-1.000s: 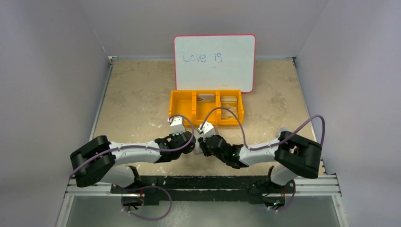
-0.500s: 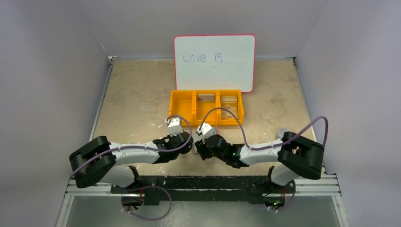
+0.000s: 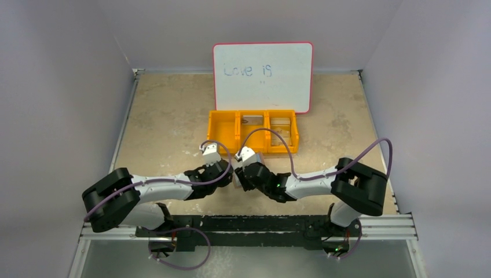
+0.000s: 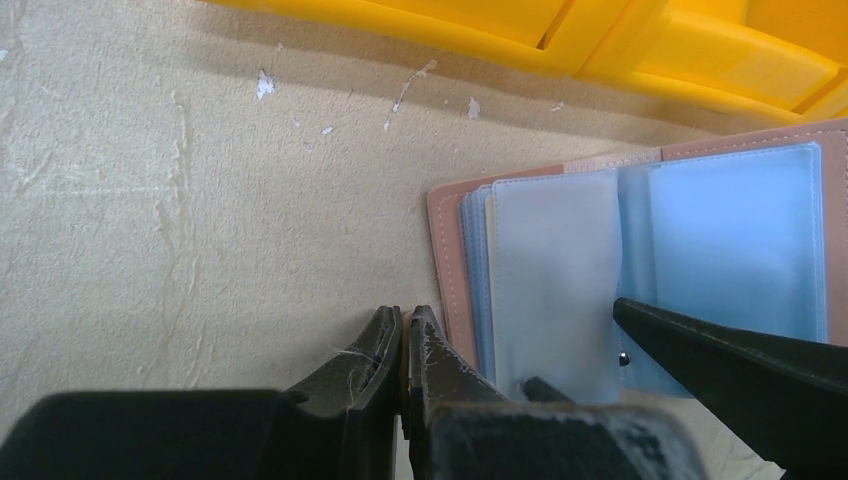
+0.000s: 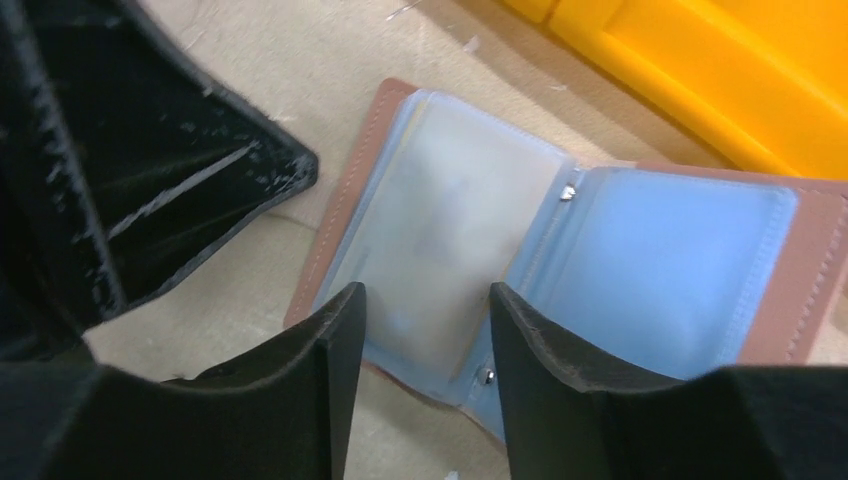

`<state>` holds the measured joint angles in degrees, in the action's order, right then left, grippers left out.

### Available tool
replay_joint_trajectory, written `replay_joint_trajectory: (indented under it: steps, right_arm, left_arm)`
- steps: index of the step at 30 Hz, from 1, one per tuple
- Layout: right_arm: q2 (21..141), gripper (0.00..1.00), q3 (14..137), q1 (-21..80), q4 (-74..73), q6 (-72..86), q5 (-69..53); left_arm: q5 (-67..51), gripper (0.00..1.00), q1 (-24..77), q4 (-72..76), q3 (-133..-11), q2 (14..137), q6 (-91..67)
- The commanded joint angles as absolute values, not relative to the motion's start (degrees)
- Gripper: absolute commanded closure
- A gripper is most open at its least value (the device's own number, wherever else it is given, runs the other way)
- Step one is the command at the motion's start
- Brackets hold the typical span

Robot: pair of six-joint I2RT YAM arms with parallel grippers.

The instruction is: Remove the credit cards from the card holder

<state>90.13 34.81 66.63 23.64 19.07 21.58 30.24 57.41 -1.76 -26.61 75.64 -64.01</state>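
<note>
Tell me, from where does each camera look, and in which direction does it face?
Top external: above and behind the bases, looking down on the table, whiteboard, orange tray; both arms show.
Left wrist: low, facing the card holder; the shut left gripper shows.
Right wrist: above the card holder's open pockets; the open right gripper shows.
Shared: both wrist views show the card holder and orange tray.

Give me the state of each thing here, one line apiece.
card holder: lying open on the table, clear pockets up.
left gripper: shut, empty, at the holder's edge.
right gripper: open, over the holder's left pocket.
orange tray: contents in middle and right compartments.
whiteboard: upright, written on.
</note>
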Motion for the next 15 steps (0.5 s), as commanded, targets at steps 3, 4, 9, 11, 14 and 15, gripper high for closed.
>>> replay_joint_trajectory:
  steps: [3,4,9,11,14,15]
  right_arm:
    - [91.94,0.6,35.99,66.71,19.09,21.22,26.5]
    - [92.05,0.62,36.04,66.71,19.04,21.49,26.84]
    - [90.9,0.62,35.84,66.63,18.91,23.02,26.13]
    - [88.35,0.52,34.92,66.62,21.09,21.54,21.77]
    - [84.81,0.38,33.88,66.62,21.9,21.22,18.82]
    - [84.25,0.35,33.95,66.62,21.61,21.03,18.68]
  left_arm:
    - [29.97,1.0,57.18,0.06,-26.36,74.49,-64.3]
    - [30.04,1.0,57.18,-0.04,-26.33,74.41,-64.32]
    - [30.49,1.0,57.09,-0.24,-25.83,73.66,-64.65]
    - [30.5,1.0,57.02,-0.28,-25.67,73.49,-64.69]
    - [30.51,1.0,56.93,-0.18,-25.59,73.52,-64.67]
    - [30.52,1.0,56.9,-0.08,-25.59,73.56,-64.69]
